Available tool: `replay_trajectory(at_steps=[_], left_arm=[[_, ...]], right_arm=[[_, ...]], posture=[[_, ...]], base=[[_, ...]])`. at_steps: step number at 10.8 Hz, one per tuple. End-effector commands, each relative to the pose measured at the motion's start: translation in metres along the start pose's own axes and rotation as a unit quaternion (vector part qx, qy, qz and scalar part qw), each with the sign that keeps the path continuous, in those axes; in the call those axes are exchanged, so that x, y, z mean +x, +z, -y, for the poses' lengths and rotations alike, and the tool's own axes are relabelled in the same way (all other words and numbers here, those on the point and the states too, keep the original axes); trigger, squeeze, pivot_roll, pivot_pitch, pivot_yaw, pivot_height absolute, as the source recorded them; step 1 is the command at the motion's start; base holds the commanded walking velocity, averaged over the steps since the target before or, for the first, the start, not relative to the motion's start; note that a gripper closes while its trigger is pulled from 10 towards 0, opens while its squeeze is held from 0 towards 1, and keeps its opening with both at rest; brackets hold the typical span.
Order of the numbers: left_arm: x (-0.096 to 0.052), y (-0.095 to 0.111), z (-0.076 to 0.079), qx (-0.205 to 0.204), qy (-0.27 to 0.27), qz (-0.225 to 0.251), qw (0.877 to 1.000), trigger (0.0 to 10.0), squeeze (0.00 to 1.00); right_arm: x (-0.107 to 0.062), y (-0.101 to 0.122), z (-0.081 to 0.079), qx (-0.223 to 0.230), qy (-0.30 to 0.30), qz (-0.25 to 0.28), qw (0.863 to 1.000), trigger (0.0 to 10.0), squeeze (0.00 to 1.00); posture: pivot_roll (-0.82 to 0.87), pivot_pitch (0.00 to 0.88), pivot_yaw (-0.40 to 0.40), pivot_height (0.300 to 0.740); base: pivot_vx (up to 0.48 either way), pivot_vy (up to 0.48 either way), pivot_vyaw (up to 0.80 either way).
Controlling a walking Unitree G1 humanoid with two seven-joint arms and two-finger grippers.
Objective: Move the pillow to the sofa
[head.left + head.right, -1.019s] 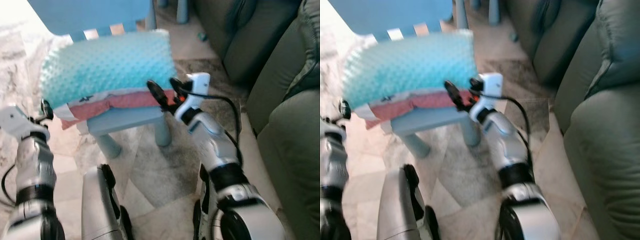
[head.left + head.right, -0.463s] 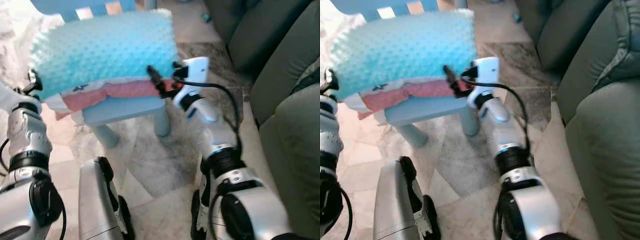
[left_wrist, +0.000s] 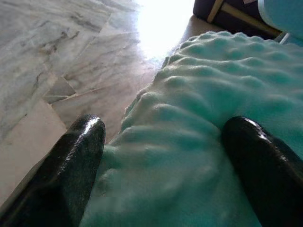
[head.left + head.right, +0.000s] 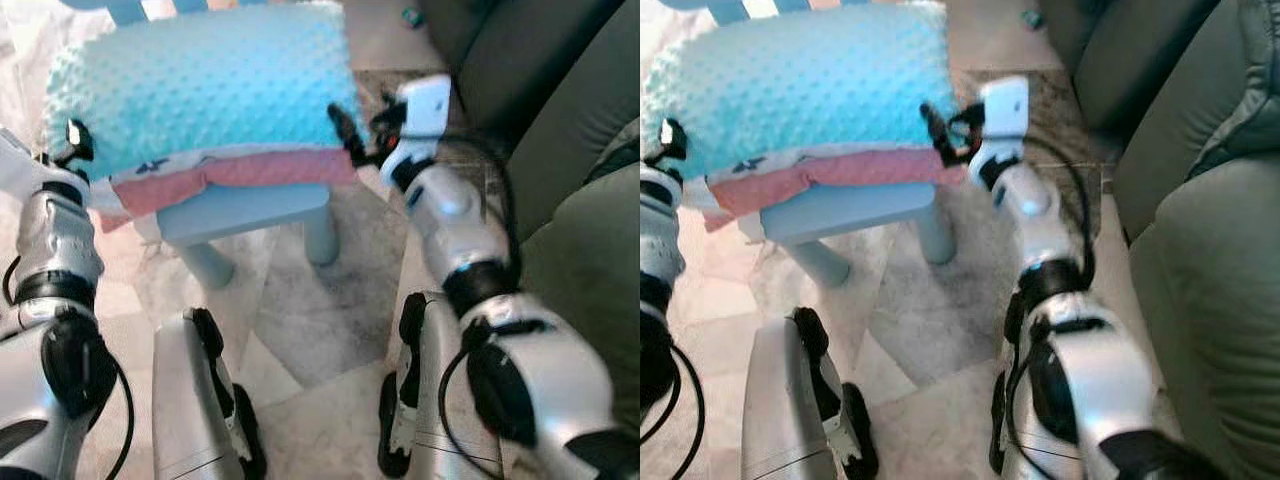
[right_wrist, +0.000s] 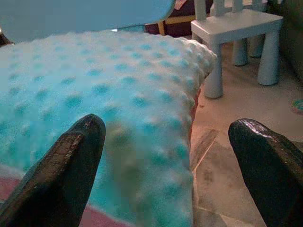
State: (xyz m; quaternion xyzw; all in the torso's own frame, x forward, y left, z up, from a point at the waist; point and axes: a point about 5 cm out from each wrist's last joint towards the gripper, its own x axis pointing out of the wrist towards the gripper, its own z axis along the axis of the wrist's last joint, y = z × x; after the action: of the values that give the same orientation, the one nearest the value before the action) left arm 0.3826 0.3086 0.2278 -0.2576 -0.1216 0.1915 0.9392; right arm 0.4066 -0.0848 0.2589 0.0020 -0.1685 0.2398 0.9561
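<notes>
A teal dotted pillow (image 4: 200, 85) with a pink underside lies on a small blue chair (image 4: 245, 210). My right gripper (image 4: 347, 138) is at the pillow's right corner. In the right wrist view it (image 5: 165, 156) is open, and the corner of the pillow (image 5: 109, 90) sits between its black fingers (image 5: 61, 175). My left gripper (image 3: 165, 156) is open at the pillow's left edge, with the bumpy fabric (image 3: 199, 123) between its fingers (image 3: 71, 170). The left arm (image 4: 50, 230) reaches up beside that edge. The dark green sofa (image 4: 590, 200) stands to the right.
A marble floor (image 4: 300, 310) runs under the chair and between it and the sofa. A small white stool (image 5: 236, 28) stands beyond the pillow. My legs (image 4: 195, 400) are at the bottom of the view. A small teal object (image 4: 410, 15) lies on the floor by the sofa.
The camera has shifted. My right gripper has moved from the pillow's front edge to its right corner. My left gripper has come closer to the pillow's left edge.
</notes>
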Motion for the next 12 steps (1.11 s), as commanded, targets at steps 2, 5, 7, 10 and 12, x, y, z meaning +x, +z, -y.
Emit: replay_trajectory(at_steps=[2, 5, 7, 10, 12], left_arm=[[0.006, 0.021, 0.002, 0.0, -0.001, 0.018, 1.0, 10.0, 0.0], [0.009, 0.044, 0.011, 0.023, -0.016, 0.063, 0.998, 10.0, 0.0], [0.011, 0.055, 0.01, 0.038, -0.002, 0.073, 0.997, 10.0, 0.0], [-0.005, 0.034, -0.016, 0.065, 0.029, 0.06, 0.996, 10.0, 0.0], [-0.01, 0.028, -0.028, 0.047, 0.028, 0.059, 0.997, 10.0, 0.0]], right_arm=[[0.006, 0.008, -0.002, -0.003, 0.021, 0.005, 1.0, 10.0, 0.0], [0.009, 0.017, 0.005, 0.008, 0.008, 0.02, 1.0, 10.0, 0.0], [0.01, 0.021, 0.005, 0.021, 0.011, 0.034, 0.999, 10.0, 0.0], [-0.005, 0.012, 0.016, 0.032, 0.019, 0.041, 0.998, 10.0, 0.0], [-0.012, 0.007, 0.027, 0.02, -0.004, 0.035, 0.999, 10.0, 0.0]], posture=[[-0.15, 0.491, 0.039, 0.454], [-0.12, 0.489, 0.045, 0.454], [-0.11, 0.48, 0.048, 0.454], [-0.12, 0.465, 0.045, 0.454], [-0.12, 0.458, 0.044, 0.454]], base=[[0.0, 0.0, 0.0], [0.0, 0.0, 0.0], [0.0, 0.0, 0.0], [0.0, 0.0, 0.0], [0.0, 0.0, 0.0]])
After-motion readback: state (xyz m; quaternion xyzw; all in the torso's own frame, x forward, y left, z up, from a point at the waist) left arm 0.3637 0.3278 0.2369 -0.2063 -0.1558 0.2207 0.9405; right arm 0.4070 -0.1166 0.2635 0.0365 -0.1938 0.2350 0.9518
